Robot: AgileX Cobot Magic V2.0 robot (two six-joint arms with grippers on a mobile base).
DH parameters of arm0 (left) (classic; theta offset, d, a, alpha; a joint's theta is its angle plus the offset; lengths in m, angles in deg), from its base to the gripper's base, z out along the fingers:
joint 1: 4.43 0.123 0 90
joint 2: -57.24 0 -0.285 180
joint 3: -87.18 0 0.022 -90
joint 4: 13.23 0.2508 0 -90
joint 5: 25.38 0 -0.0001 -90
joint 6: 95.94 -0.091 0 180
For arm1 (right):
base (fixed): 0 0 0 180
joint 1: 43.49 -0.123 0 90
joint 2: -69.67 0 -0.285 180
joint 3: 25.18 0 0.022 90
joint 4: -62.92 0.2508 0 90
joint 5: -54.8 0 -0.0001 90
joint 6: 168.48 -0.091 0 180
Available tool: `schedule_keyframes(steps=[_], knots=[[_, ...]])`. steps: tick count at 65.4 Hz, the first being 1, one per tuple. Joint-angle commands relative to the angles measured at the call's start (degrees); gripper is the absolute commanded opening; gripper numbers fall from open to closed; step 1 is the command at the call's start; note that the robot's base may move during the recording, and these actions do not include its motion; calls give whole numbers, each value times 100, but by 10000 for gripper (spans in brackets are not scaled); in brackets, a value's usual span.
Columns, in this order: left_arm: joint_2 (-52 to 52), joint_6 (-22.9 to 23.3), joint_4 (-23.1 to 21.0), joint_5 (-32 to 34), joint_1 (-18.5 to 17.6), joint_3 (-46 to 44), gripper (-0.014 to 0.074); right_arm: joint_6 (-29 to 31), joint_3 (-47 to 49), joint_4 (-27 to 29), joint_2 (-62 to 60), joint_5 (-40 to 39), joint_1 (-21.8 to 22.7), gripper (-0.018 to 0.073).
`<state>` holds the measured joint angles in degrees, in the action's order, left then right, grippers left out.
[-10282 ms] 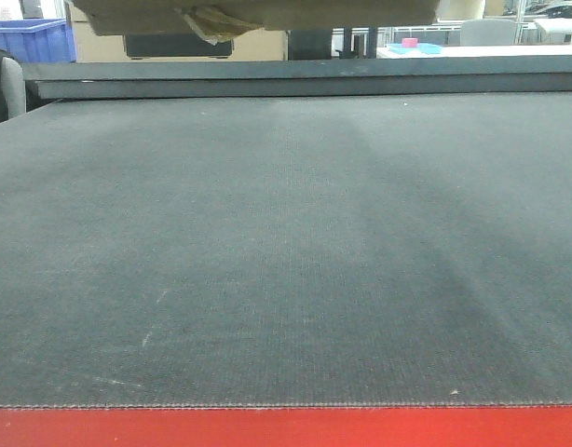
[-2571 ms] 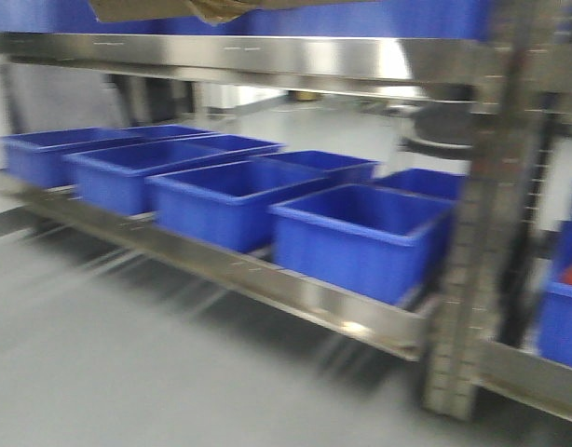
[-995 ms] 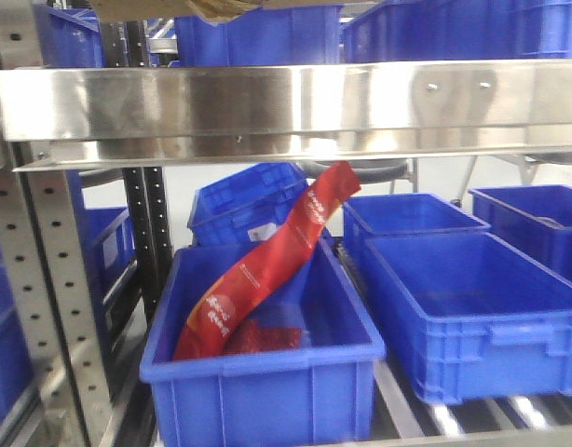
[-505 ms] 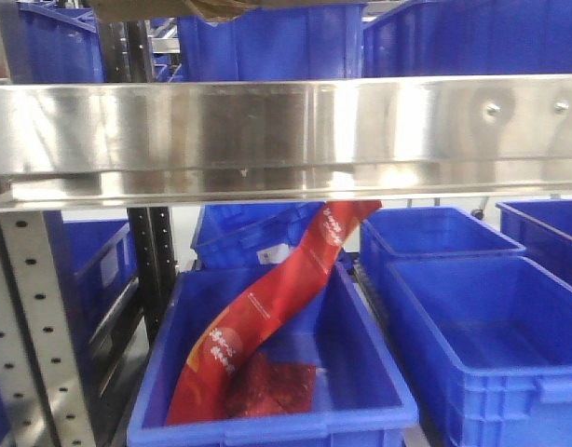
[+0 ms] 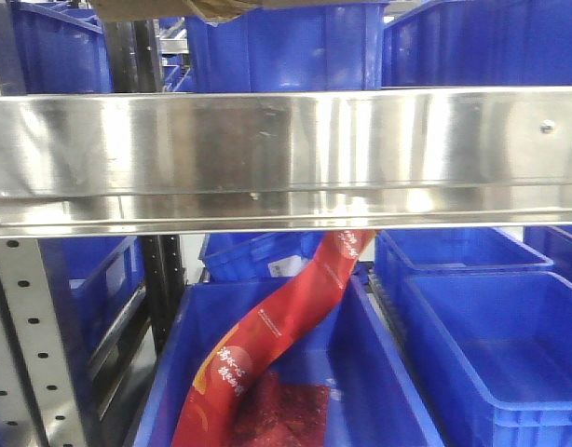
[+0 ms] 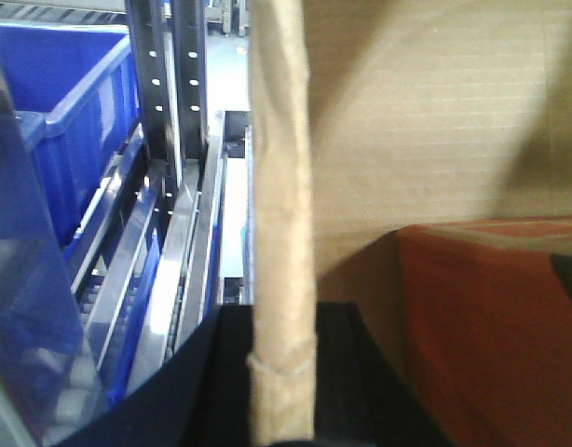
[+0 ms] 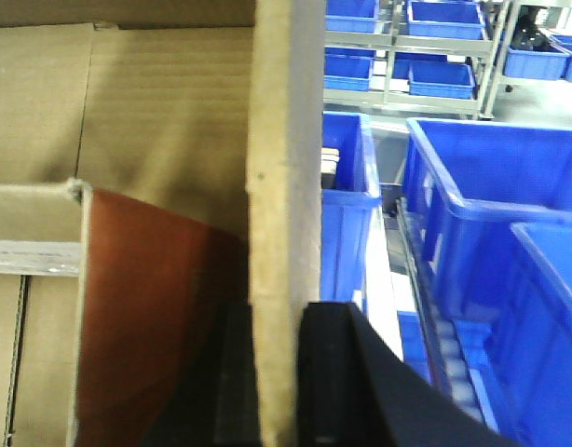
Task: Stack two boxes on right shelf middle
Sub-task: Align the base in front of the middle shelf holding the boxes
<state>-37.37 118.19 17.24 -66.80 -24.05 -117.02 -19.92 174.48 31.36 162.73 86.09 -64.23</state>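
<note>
Box (image 5: 146, 7): only its underside shows, at the top edge of the front view, above the shelf (image 5: 286, 154). Both wrist views are about half filled with its cardboard.
Left fingers (image 6: 337, 372): dark pads on either side of an upright cardboard edge at the bottom centre of the frame. I take them as clamped on the box.
Right fingers (image 7: 347, 382): the same, pinching the cardboard edge at the bottom centre.
Step in hand: carrying the box up to the shelf, by my reading.
Doing it well: keep both grips firm and at equal height so the box stays flat. Lift its underside clear of the shiny front edge before pushing in. Pick a gap, since the level above that edge looks crowded with bins (image 5: 491, 354).
Risk: a corner catching the edge or a bin and twisting the cardboard out of one grip.
Count, boxes: one for certain. I cannot tell whether a second is there.
Count, bins: at least six below the front edge and at least three above it.
Count, packets: one red packet (image 5: 267, 335), leaning in the lower centre bin.
</note>
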Motion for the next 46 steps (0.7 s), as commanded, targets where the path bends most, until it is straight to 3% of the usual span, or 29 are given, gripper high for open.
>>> schedule_keyframes(steps=[1, 25, 46], knots=[[26, -11, 180, 55, 43, -57, -111, 10, 79, -177, -130, -391, 39, -167], [26, -11, 180, 55, 43, -57, -111, 10, 79, -177, -130, -391, 39, -167], [26, -11, 177, 517, 43, -57, -111, 10, 79, -177, -130, -509, 39, -167]])
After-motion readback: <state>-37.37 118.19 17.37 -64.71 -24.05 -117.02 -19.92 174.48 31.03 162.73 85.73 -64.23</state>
